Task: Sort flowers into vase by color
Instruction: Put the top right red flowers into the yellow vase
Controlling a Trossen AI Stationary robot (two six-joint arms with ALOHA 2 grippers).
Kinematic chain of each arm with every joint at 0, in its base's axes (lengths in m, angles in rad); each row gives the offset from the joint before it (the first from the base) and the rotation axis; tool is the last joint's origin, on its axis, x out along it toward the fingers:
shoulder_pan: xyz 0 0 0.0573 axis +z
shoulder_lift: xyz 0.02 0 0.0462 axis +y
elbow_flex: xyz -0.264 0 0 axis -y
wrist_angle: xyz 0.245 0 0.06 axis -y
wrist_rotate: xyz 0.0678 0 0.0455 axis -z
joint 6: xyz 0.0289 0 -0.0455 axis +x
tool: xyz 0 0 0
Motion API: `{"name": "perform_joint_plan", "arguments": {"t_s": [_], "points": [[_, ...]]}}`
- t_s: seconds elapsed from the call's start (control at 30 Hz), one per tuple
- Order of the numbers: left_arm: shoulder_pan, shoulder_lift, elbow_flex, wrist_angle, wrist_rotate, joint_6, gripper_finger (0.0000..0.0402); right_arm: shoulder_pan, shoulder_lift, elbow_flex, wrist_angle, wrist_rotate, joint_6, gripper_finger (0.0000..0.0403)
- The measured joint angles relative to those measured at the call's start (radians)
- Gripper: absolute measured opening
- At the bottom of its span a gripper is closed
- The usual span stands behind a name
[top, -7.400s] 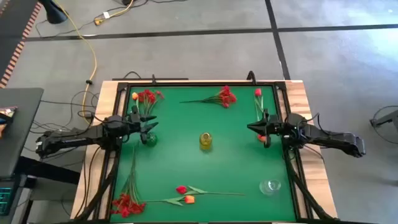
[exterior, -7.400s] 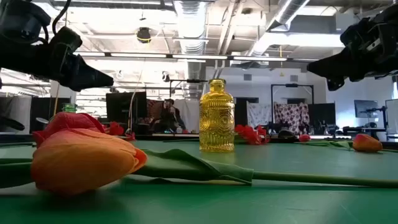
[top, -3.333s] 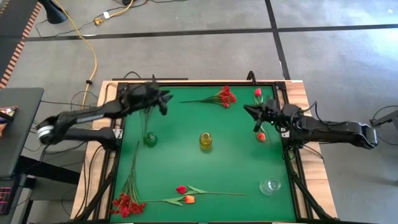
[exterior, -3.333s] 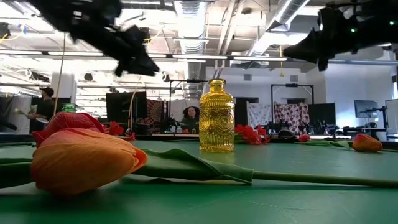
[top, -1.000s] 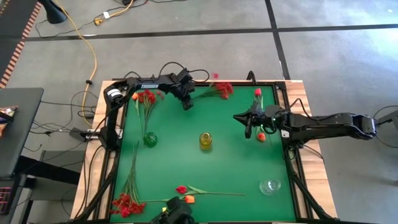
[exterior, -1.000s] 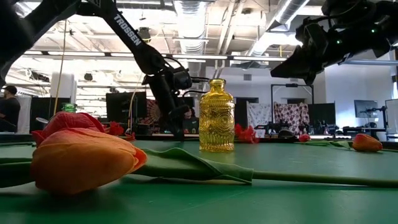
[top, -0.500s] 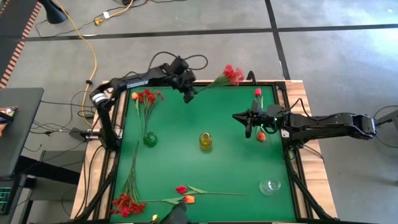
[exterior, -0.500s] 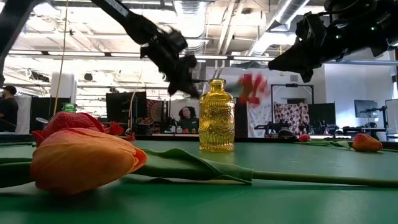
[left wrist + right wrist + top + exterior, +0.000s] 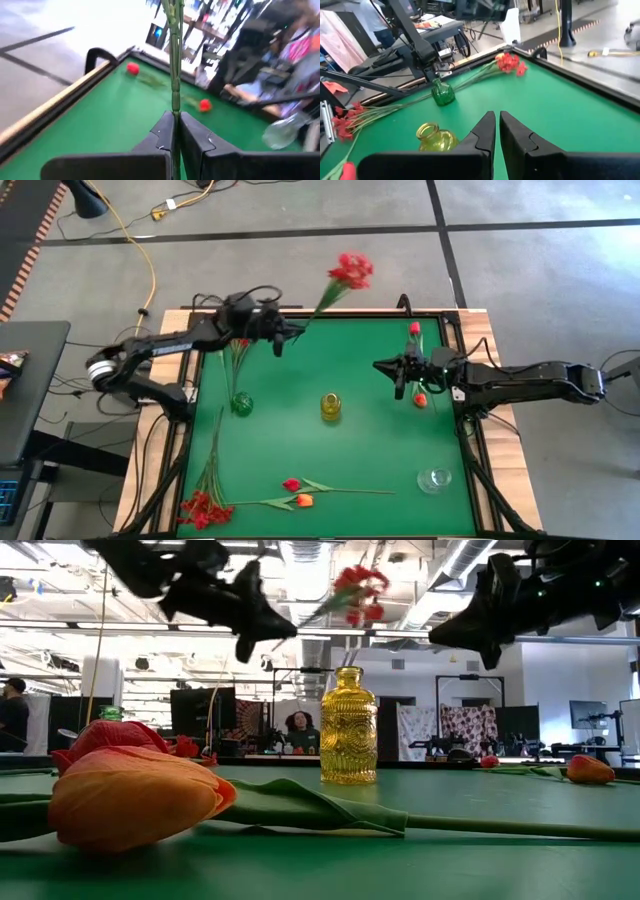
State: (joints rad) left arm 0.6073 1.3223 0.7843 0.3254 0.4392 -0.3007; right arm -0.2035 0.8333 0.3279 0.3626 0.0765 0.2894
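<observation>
My left gripper (image 9: pixel 282 340) hovers over the table's far left part, shut on a bunch of small red blossoms (image 9: pixel 350 270). The bunch rises on thin green stems past the far edge. My right gripper (image 9: pixel 382 368) hangs shut over the right half, holding nothing. A yellow vase (image 9: pixel 330 407) stands mid-table, a green vase (image 9: pixel 240 403) at the left and a clear vase (image 9: pixel 434 480) near the front right. Red flowers (image 9: pixel 236 334) lie with their stems beside the green vase. A red and an orange tulip (image 9: pixel 298 492) lie near the front edge. My left gripper pinches the bunch's green stems (image 9: pixel 175 102) between its two fingers, near their lower end. The fingers are about level and point toward the table's right and far side, with the stems running on ahead of them. The bunch is lifted clear and slants upward, blossoms (image 9: pixel 355 588) on top.
Another red bunch (image 9: pixel 205 505) lies at the front left corner. A red bud (image 9: pixel 414 329) and a second flower head (image 9: pixel 420 400) lie near my right gripper. The table has a raised black rim (image 9: pixel 300 315). People and desks show in the room beyond.
My left gripper has lifted the red bunch off the far part of the table. It has gone up and toward the left edge, tipping from pointing down to about level. The blossoms have swung up from the cloth to high above the far edge.
</observation>
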Motion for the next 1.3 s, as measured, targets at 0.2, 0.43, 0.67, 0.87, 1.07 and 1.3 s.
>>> {"name": "perform_joint_plan", "arguments": {"t_s": [0.2,0.43,0.67,0.87,1.07,1.3], "points": [[-0.039,-0.094,-0.204,0.352,-0.007,-0.182,0.0,-0.002,0.007,0.0,0.057,0.003,-0.09,0.0054],[-0.094,-0.094,-0.344,0.752,0.0,-0.305,0.0,-0.002,0.043,0.0,0.134,0.029,-0.114,0.0054],[-0.119,-0.134,-0.442,1.064,0.066,-0.418,0.0,-0.002,0.129,0.0,0.224,0.029,-0.114,0.0054],[-0.119,-0.25,-0.56,1.096,0.077,-0.362,0.0,-0.001,0.214,0.016,0.284,0.027,-0.114,0.0054],[-0.145,-0.389,-0.669,1.091,0.126,-0.272,0.0,-0.001,0.31,0.094,0.283,0.007,-0.115,0.0054],[-0.147,-0.568,-0.774,0.988,0.15,-0.158,0.0,-0.001,0.433,0.216,0.281,-0.105,-0.115,0.0054]]}}
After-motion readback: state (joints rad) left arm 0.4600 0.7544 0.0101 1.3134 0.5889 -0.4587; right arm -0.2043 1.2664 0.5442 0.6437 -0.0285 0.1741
